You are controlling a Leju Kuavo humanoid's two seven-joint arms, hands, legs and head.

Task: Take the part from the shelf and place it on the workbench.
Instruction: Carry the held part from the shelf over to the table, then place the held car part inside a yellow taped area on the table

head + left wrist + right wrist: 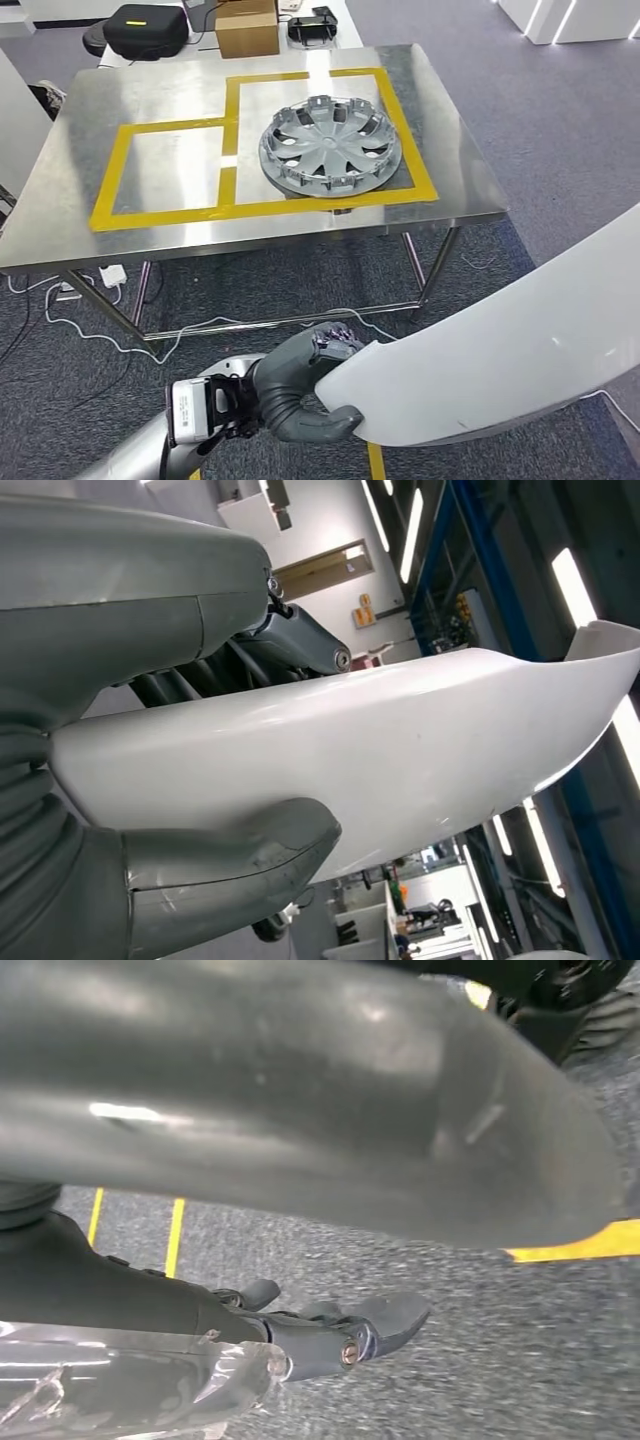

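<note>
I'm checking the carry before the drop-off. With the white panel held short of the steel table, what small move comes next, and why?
Probably step forward, keeping the grip. The left hand holds the white panel over carpet, short of the workbench, where the left taped square is bare and a hubcap fills the right one.

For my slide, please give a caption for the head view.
Left hand holds long white curved panel before steel workbench bearing silver hubcap.

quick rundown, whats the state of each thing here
white panel: held off the floor, short of the table
left hand: grips the panel's end
right hand: open over the carpet; empty
hubcap: lying flat on the table, in the taped box
table: standing ahead
</note>
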